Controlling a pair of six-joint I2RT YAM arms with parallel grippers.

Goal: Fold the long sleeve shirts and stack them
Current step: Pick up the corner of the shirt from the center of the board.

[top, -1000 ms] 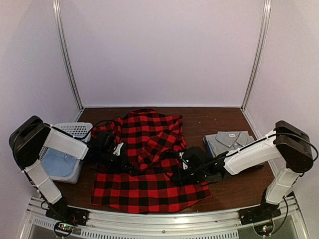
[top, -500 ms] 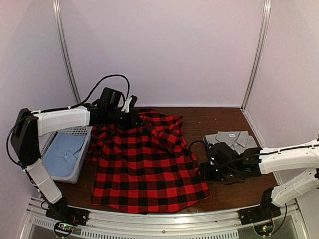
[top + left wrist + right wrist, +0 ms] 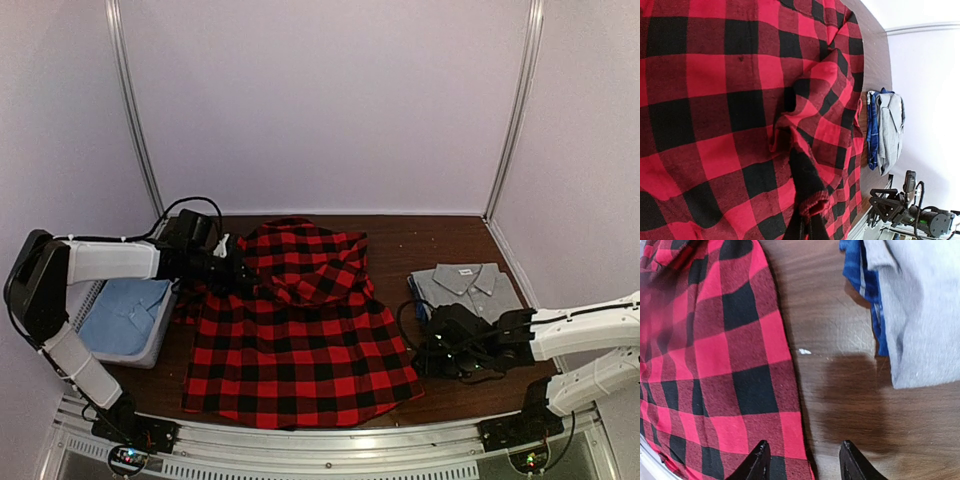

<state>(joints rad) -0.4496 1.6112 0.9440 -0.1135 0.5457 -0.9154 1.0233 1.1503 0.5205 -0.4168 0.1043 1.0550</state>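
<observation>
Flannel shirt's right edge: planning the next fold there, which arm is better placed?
Right: the right gripper, open, hovers at the flannel shirt's edge; the left gripper pinches its far sleeve.

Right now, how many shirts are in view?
3 clear: red flannel spread mid-table, grey shirt folded at right, light blue shirt in the basket at left. A blue layer under the grey may be a fourth.

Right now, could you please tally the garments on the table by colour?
Red-and-black check shirt: 1
Grey shirt: 1
Dark blue cloth under it: 1
Light blue cloth in the basket: 1
Total: 4
</observation>
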